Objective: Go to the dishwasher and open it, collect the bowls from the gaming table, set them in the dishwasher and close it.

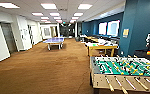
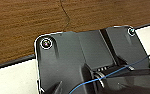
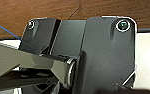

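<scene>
A yellow wooden work table stands at the right of the room against the dark blue wall, a few metres ahead. Light-coloured things lie on its top, too small to name. I cannot make out the bowls among them. The dishwasher is out of view. Both wrist views look down on my own dark plate (image 2: pixel 91 60) (image 3: pixel 96 50) over brown floor and a white surface.
A table-football table (image 1: pixel 124 71) with a green field and rods stands close at the front right. A blue table-tennis table (image 1: pixel 54 40) is far ahead in the middle. Open brown carpet (image 1: pixel 41 67) stretches ahead and left. White walls and doorways line the left side.
</scene>
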Motion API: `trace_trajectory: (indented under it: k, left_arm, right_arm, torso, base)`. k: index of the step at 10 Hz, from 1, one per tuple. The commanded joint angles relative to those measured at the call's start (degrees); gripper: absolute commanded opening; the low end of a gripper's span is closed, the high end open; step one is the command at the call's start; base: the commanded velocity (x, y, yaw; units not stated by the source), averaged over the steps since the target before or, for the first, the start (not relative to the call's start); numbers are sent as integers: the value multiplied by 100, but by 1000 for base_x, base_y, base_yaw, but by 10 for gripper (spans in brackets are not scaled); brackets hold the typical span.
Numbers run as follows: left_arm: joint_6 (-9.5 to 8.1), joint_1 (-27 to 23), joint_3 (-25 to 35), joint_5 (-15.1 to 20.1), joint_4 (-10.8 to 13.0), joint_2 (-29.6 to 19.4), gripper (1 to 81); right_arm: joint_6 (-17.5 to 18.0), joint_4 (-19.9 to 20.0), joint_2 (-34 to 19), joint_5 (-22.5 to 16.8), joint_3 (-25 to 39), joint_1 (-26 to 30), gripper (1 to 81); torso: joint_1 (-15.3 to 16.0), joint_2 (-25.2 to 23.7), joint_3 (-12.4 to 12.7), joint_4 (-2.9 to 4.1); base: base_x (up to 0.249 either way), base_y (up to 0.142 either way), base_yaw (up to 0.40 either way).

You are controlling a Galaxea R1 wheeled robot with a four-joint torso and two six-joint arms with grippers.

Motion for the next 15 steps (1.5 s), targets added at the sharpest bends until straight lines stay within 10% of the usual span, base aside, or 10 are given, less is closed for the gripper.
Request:
trace_trajectory:
  k: [1, 15]
  left_arm:
    - [-1, -349, -16, 246, -12, -79, 811]
    - [-1, -349, -16, 247, -21, -70, 811]
  right_arm:
    - [-20, -27, 11, -242, 43, 321, 811]
    - [-20, -27, 20, -242, 43, 321, 811]
  torso:
    - [0, 0, 0, 0]
    - [-9, 0, 0, 0]
  base:
    - [86, 0, 0]
    - [85, 14, 0]
